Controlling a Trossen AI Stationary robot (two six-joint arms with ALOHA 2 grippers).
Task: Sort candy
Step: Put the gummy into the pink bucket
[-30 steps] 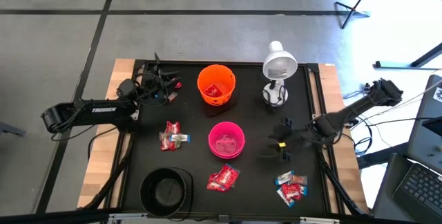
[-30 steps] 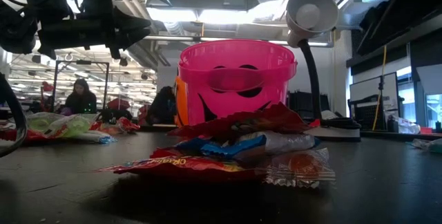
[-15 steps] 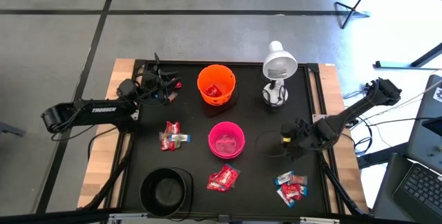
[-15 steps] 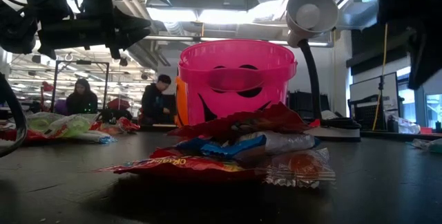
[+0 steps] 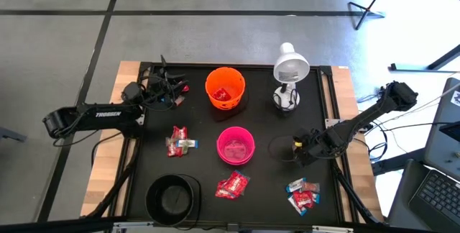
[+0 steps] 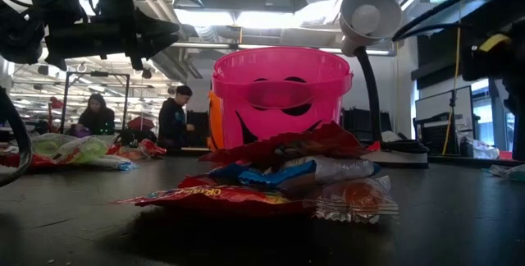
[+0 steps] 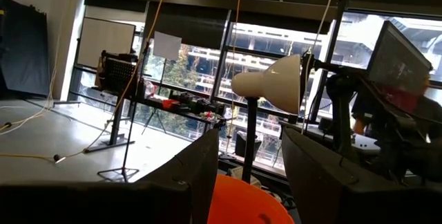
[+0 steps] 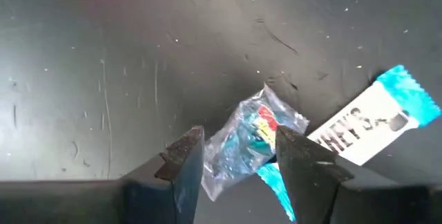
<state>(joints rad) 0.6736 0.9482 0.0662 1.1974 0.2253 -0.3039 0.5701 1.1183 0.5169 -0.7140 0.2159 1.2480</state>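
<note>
Your right gripper (image 8: 238, 156), jaws apart and holding nothing, hangs near the table's right edge with a clear-wrapped candy (image 8: 250, 141) between its fingertips.

Right gripper (image 8: 235, 156) jaws apart, a clear-wrapped candy (image 8: 252, 137) between them, blue-white candy (image 8: 369, 124) just beside one finger. Bare black table (image 8: 103, 65) ahead of jaws. Pink bowl (image 5: 236, 145) and lamp (image 5: 289, 71) nearby.

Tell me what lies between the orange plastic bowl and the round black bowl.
In the high view, the pink bowl and a small candy pile lie on the black tabletop between the orange bowl and black bowl.
</note>
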